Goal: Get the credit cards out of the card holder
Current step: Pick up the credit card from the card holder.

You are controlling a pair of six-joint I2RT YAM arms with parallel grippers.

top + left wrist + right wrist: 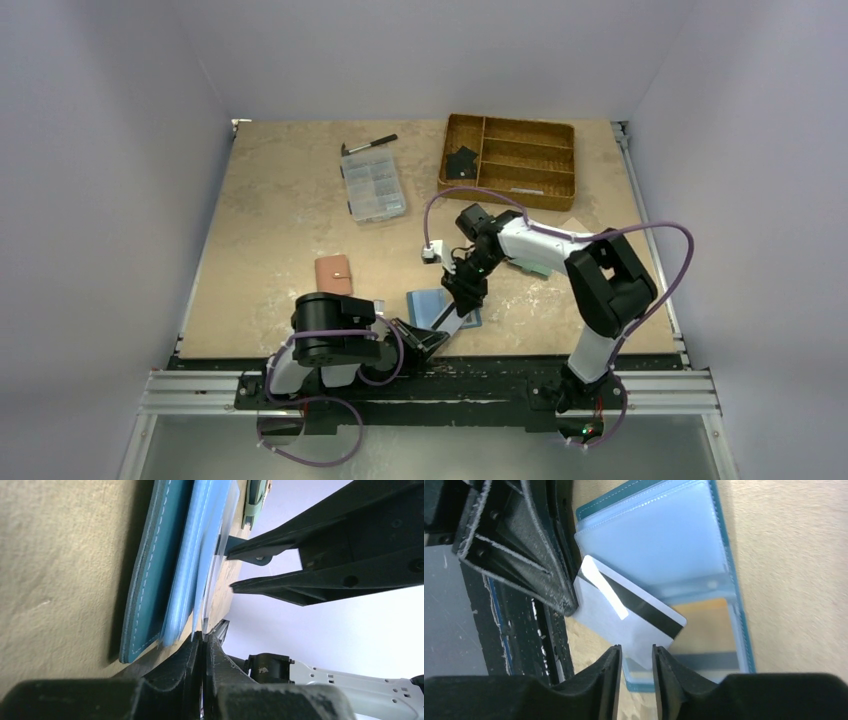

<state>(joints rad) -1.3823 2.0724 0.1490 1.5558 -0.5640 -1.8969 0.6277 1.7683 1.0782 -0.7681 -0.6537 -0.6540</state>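
The card holder point(664, 535), a dark teal bifold with pale blue inside and clear sleeves, lies open near the table's front edge point(428, 303). A greyish credit card point(624, 617) with a black stripe lies slanted across it, out of the sleeves. My left gripper point(204, 637) is shut on that card's near corner. My right gripper point(635, 652) stands open just above the card's other corner, a gap between its fingers. A tan card point(706, 622) sits inside a lower sleeve. In the left wrist view the holder point(150, 570) shows edge-on, with the right gripper point(230, 570) open beyond it.
A pink wallet point(333, 274) lies left of the holder. A clear parts box point(373, 186) and a hammer point(370, 145) are farther back. A wooden divided tray point(508, 158) sits back right. A pale teal wallet point(537, 268) lies under the right arm. The table's black front rail point(524, 630) is close.
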